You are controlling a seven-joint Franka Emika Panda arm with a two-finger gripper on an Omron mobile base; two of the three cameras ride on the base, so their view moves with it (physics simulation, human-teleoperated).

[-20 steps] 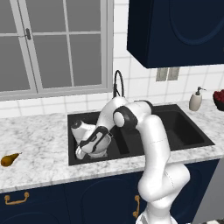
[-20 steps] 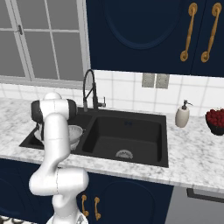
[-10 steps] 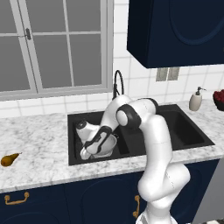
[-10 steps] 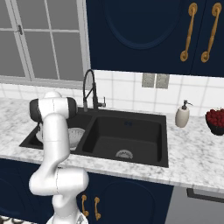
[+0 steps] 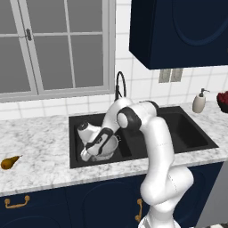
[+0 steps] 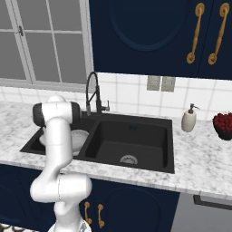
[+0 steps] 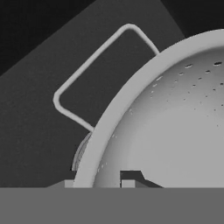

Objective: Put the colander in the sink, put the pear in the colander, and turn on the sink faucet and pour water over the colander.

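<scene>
While arm bends down into sink (image 5: 133, 147) left basin, end effector (image 5: 91, 149) is open at colander (image 5: 107, 148) rim.

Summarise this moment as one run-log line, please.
gripper: open at colander rim | colander: in sink left basin | pear: on counter | faucet: off
</scene>
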